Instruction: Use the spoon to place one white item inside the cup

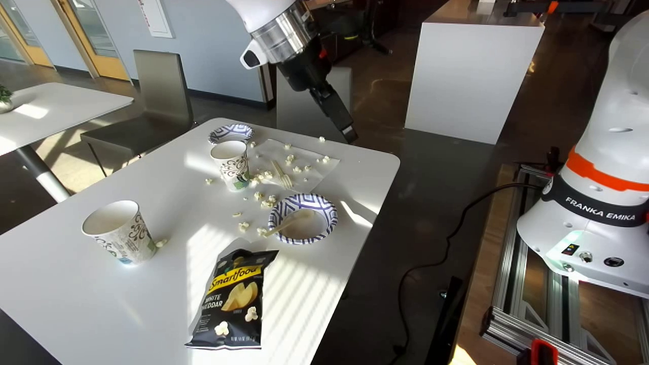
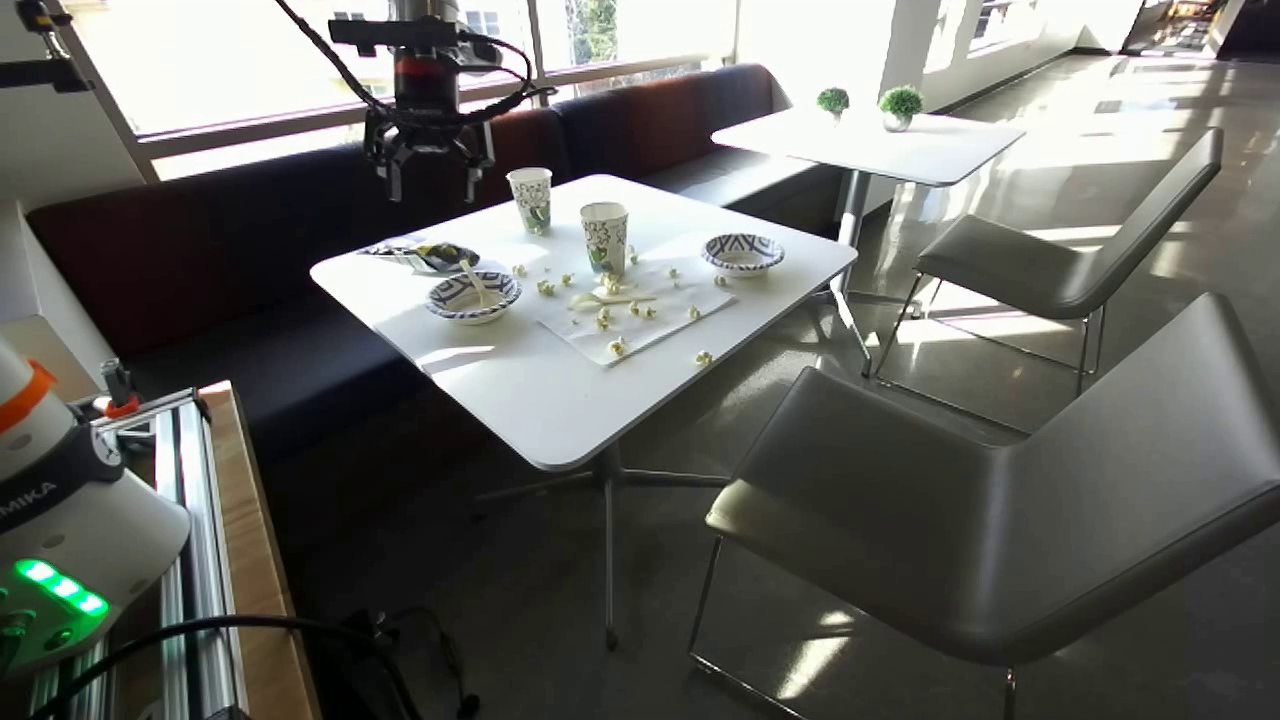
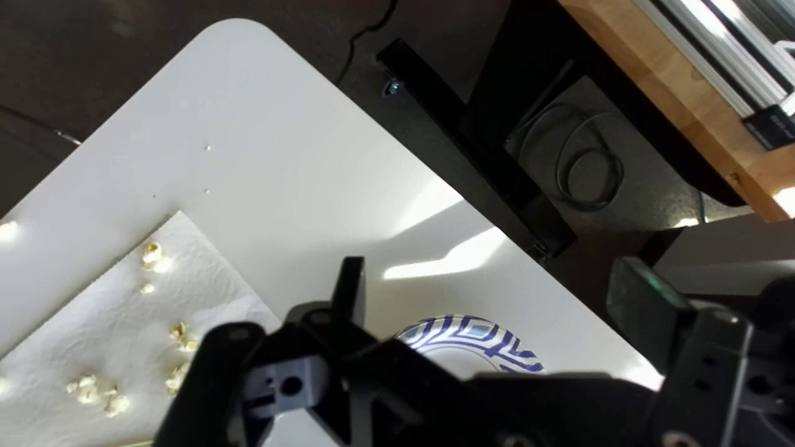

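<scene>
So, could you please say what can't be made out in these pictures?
Pale tan spoon in the blue-patterned paper bowl: hidden in the wrist view by the black gripper.
Bottoms inside both printed white paper cups: hidden by their walls in both exterior views.
White specks, wrist view: too small to identify.
Yellowish sliver, wrist view: cut off by the bottom edge.

Black bag point(image 1: 230, 300) reading "Smartfood", "WHITE CHEDDAR" below the brand, "FRANKA EMIKA" on the robot's base point(image 1: 590, 223)
</scene>
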`<action>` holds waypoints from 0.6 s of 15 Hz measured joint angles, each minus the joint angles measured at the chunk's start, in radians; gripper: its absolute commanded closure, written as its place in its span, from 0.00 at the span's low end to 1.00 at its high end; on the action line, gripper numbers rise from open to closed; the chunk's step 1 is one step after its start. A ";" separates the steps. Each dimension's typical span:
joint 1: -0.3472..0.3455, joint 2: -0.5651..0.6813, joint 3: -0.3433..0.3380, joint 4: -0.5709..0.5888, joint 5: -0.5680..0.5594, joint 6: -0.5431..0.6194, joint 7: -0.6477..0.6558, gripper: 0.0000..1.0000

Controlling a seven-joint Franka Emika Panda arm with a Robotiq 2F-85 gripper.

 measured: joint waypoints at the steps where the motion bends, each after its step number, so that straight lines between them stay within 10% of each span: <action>1: 0.009 0.005 0.011 -0.007 -0.028 0.023 -0.010 0.00; 9: 0.035 0.008 0.042 -0.058 -0.080 0.190 -0.099 0.00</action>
